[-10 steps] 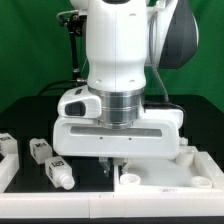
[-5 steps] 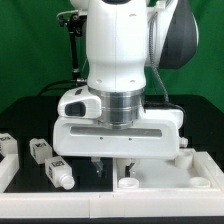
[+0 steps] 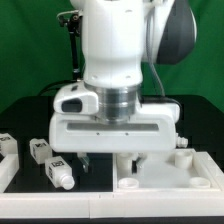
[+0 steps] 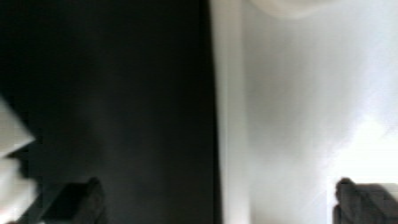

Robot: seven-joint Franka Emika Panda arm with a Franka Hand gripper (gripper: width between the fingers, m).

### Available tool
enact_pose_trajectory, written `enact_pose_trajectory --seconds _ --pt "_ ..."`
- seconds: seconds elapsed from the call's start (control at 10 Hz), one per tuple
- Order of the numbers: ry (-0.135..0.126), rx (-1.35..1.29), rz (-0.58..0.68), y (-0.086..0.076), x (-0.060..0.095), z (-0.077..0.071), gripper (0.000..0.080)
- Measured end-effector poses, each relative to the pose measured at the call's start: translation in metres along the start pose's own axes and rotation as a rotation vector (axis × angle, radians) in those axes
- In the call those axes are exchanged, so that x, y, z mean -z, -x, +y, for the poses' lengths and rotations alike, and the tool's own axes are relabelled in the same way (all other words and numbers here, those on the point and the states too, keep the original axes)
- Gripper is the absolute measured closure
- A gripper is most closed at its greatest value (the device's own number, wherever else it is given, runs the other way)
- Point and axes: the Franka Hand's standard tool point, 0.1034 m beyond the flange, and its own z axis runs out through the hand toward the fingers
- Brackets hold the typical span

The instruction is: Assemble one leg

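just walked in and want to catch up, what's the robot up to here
The arm's gripper hangs open and low over the black table, holding nothing. In the wrist view its fingers stand either side of the edge of the big white panel. Loose white legs lie untouched at the exterior view's left, the nearest leg beside the gripper. No leg has been picked up yet.

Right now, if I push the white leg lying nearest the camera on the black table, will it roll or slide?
The leg lies on its side and looks block-like, so it is unlikely to roll. It seems rigid plastic, probably light. Its smooth surface could slide on the table.
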Motion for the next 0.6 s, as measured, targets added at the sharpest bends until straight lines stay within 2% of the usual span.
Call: enact_pose_trajectory --seconds 0.2,0.6 --pt "-0.005 0.08 -0.004 0.0 0.031 0.002 0.0151" --pt "-0.004 0.078 -0.007 0.001 0.025 0.002 0.0151"
